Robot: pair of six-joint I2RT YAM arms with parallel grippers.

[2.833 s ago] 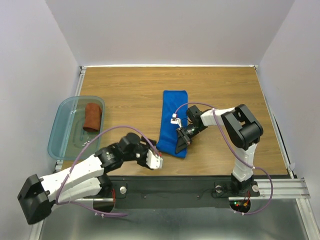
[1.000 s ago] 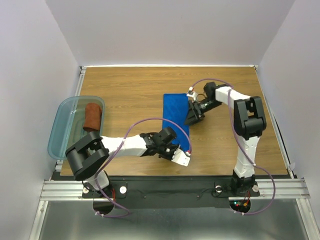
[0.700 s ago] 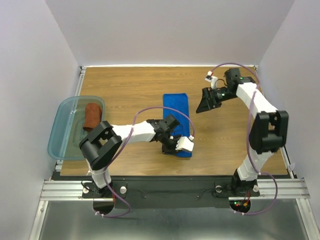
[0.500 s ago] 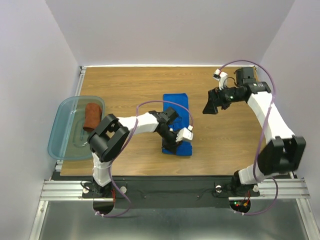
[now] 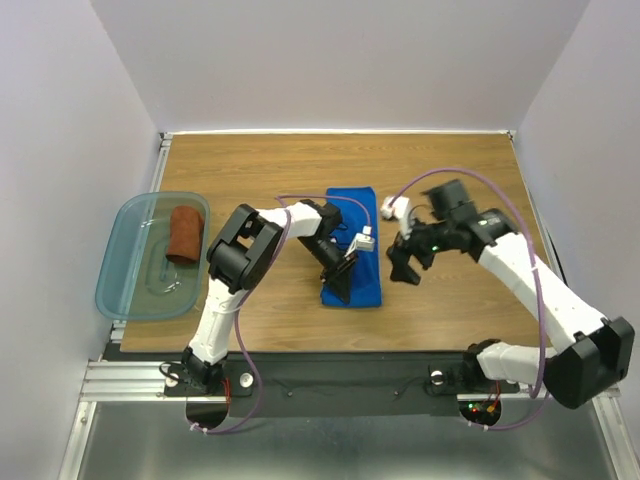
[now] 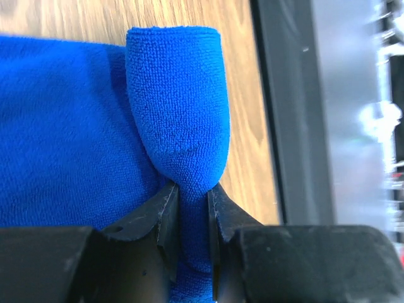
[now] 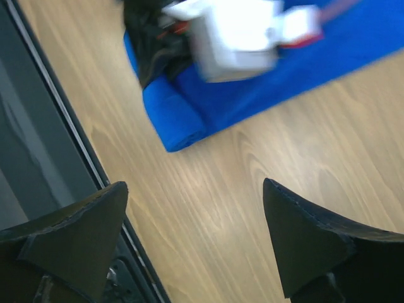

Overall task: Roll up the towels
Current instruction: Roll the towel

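the blue towel [image 5: 352, 205] lies in the middle of the table [image 5: 260, 170], its long axis running far to near, with the near end rolled into a short tube. the left gripper [image 6: 192, 196] pinches that roll. the right gripper [image 7: 194, 184] hangs spread wide just to the right. the brown towel [image 5: 186, 233], apparently rolled, sits in the teal bin [image 5: 115, 270].
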